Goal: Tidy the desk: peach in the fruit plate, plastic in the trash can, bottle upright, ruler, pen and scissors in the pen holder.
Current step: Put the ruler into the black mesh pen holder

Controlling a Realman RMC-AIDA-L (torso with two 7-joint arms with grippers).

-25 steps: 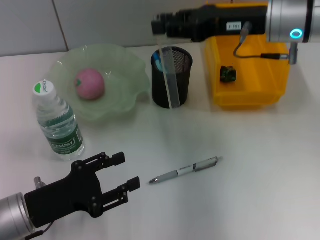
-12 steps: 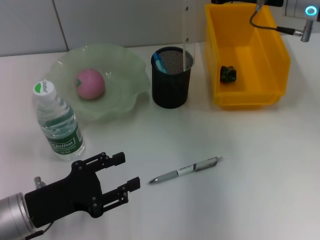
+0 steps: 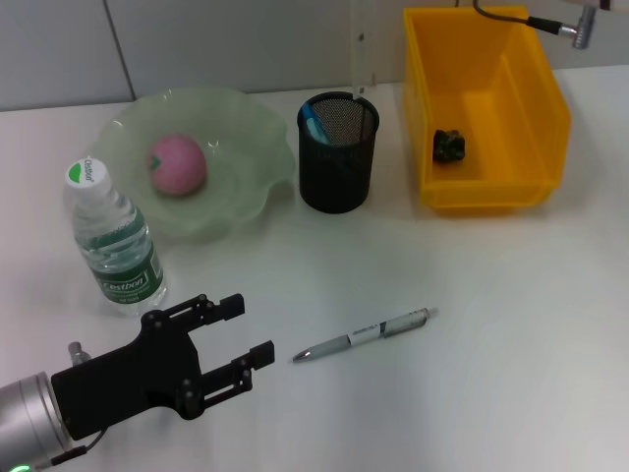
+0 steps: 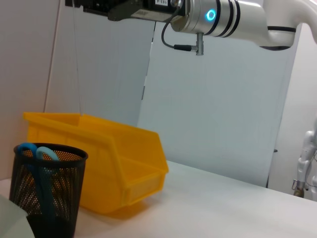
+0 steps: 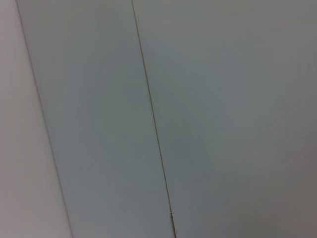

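Head view: left gripper (image 3: 234, 334) open, empty, near desk's (image 3: 491, 324) front-left corner; pen (image 3: 364, 335) flat at centre; ruler (image 3: 363, 44) hung above holder (image 3: 337, 152).
Left wrist view: right gripper (image 4: 106, 6) raised, clamping ruler's top.
Right wrist view: wall only.

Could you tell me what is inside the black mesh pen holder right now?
The pen holder holds blue-handled scissors, handles at its rim; their blades are hidden by the mesh. The clear ruler hangs above it, not inside.
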